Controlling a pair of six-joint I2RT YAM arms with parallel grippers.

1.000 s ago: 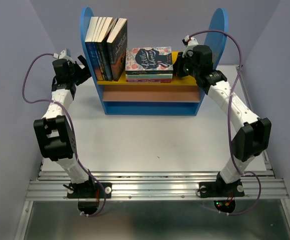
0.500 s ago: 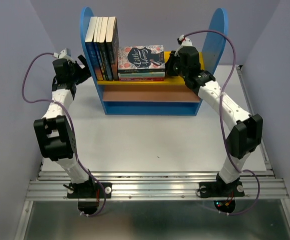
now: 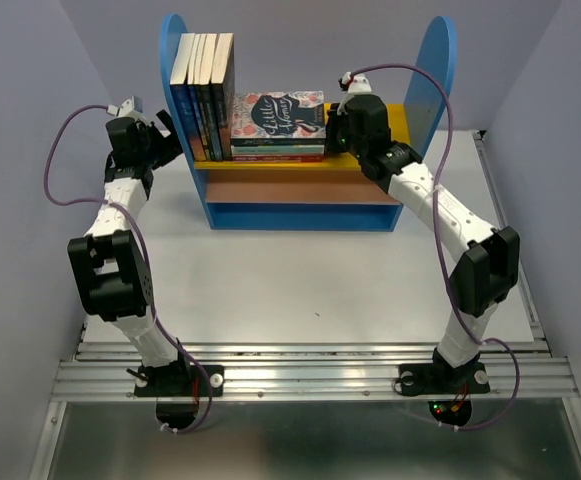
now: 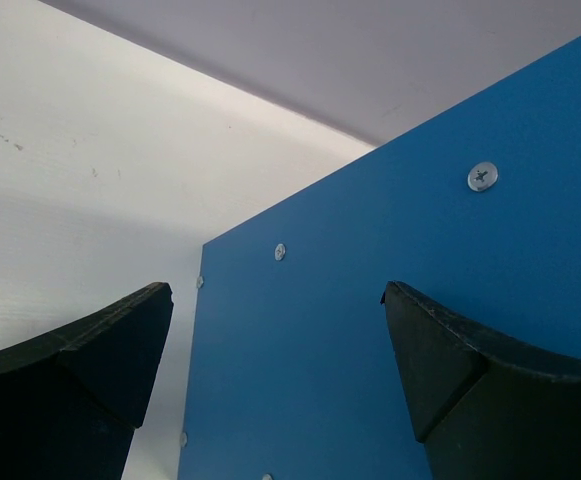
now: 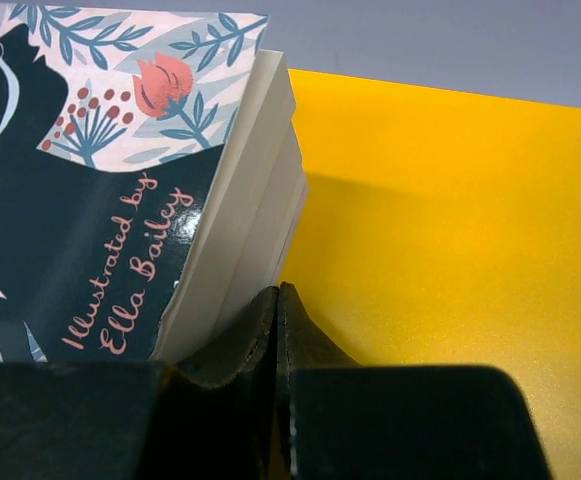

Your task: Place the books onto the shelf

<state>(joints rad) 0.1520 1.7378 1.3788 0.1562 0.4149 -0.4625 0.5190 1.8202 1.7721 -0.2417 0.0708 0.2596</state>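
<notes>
Pressing while shut tight, the right pincer (image 5: 278,295) leans on the flat stack (image 3: 278,125) from 3 o'clock, likely so the books (image 3: 203,95) stand straight at the 9 o'clock end of the shelf (image 3: 438,60). The left pincer (image 4: 278,300) gapes wide.

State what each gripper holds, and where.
Nothing is held. The left gripper is open beside the shelf's side panel; the right gripper is shut empty, tips at the page edges of the floral book.
</notes>
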